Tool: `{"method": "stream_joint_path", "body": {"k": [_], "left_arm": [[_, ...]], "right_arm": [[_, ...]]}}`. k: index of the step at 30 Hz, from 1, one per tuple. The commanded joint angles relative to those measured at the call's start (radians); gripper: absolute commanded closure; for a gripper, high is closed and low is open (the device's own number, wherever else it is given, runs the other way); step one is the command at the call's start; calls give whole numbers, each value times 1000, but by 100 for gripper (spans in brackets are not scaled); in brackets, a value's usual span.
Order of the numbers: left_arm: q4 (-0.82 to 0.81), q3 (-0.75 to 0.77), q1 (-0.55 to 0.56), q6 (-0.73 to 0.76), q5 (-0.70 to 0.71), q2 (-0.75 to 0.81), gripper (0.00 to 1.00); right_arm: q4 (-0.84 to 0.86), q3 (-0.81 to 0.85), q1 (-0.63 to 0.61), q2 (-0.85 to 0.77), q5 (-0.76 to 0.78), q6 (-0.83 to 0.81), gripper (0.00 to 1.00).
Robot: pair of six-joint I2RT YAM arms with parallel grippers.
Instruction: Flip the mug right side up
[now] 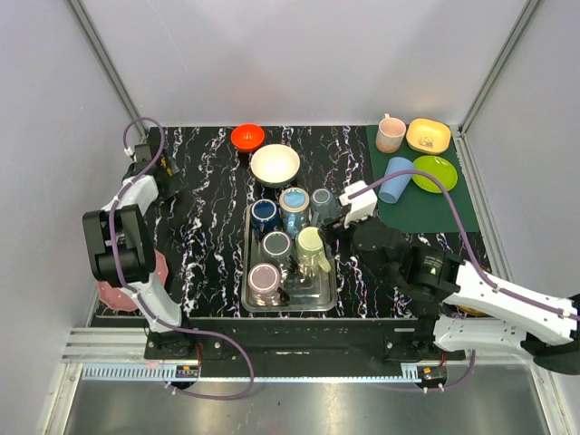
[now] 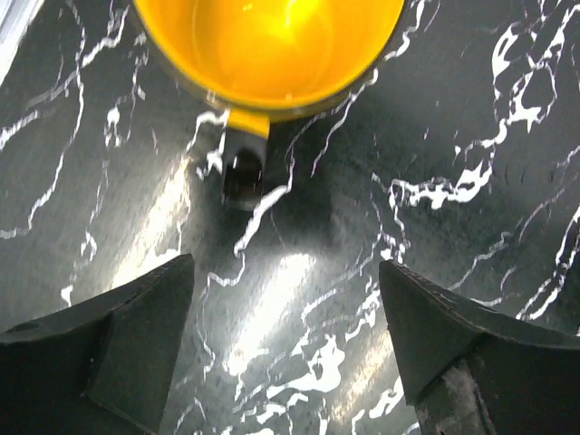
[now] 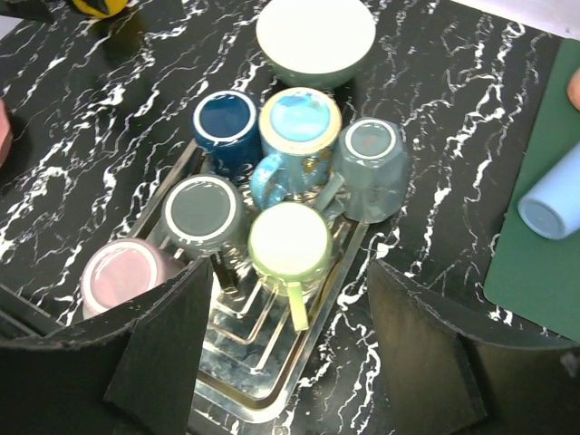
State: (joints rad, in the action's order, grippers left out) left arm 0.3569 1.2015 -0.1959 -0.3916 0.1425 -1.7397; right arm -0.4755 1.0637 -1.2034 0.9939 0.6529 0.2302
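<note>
A metal tray [image 1: 319,302] holds several mugs standing bottom up: navy [image 3: 226,122], light blue [image 3: 300,122], grey [image 3: 371,149], dark grey [image 3: 201,210], pink [image 3: 122,272] and light green [image 3: 288,240]. My right gripper [image 3: 290,283] is open and empty, above the tray's right edge [image 1: 332,222], with the light green mug [image 1: 312,246] just ahead of its fingers. My left gripper [image 2: 285,272] is open and empty at the far left [image 1: 161,172]. A yellow mug [image 2: 272,45] with a dark handle stands mouth up just ahead of it on the table.
A white bowl [image 1: 275,165] and an orange bowl [image 1: 247,136] stand behind the tray. A green mat [image 1: 408,207] at the right carries a pink mug [image 1: 391,134], a yellow dish [image 1: 428,135], a green plate [image 1: 435,173] and a lying blue cup [image 1: 395,178]. A pink plate [image 1: 104,292] lies near the left.
</note>
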Motion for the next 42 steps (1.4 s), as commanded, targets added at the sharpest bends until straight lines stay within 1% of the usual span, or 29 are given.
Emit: {"method": "stream_joint_path", "body": {"k": [1, 3, 4, 6, 7, 10, 20, 23, 24, 26, 27, 30, 31, 33, 34, 36, 39, 40, 42], "left_arm": [[-67, 154, -33, 86, -46, -78, 16], [-55, 190, -45, 94, -40, -122, 18], [-49, 225, -50, 99, -38, -135, 21], [-33, 256, -53, 111, -31, -167, 25], [-30, 268, -54, 115, -31, -176, 28], [2, 326, -54, 129, -31, -219, 32], [-9, 337, -59, 142, -50, -276, 45], [-7, 342, -62, 142, -58, -282, 52], [-9, 342, -63, 142, -67, -282, 59], [-9, 342, -65, 140, -72, -281, 65], [-9, 343, -65, 138, -76, -279, 71], [-15, 333, -65, 132, -83, -271, 77], [-18, 326, -65, 131, -87, -264, 85], [-19, 316, -65, 126, -98, -253, 96], [-19, 311, -65, 119, -104, -235, 100], [-22, 288, -65, 83, -127, -202, 100], [-41, 219, -54, 8, -176, -78, 100], [-39, 199, -34, -13, -170, 4, 100], [-39, 143, -4, -58, -199, 92, 100]], "right_arm": [[49, -34, 73, -64, -42, -6, 25], [49, -38, 90, -78, -48, -9, 25], [49, -41, 91, -81, -47, -11, 25], [49, -44, 97, -80, -47, -9, 25], [49, -47, 97, -78, -50, -3, 25], [49, -48, 108, -64, -62, 6, 25], [52, -48, 136, -38, -90, 17, 25], [54, -48, 142, -32, -96, 21, 25], [54, -50, 142, -32, -102, 23, 25], [55, -51, 143, -29, -105, 26, 25], [57, -53, 143, -29, -108, 27, 25], [63, -57, 148, -26, -116, 32, 25], [64, -59, 150, -23, -118, 32, 25], [69, -62, 150, -21, -124, 37, 26], [71, -64, 150, -20, -125, 38, 25], [77, -70, 151, -20, -130, 50, 26], [101, -71, 151, -15, -153, 72, 26], [109, -70, 150, -14, -160, 75, 27], [129, -51, 153, 5, -183, 92, 27]]}}
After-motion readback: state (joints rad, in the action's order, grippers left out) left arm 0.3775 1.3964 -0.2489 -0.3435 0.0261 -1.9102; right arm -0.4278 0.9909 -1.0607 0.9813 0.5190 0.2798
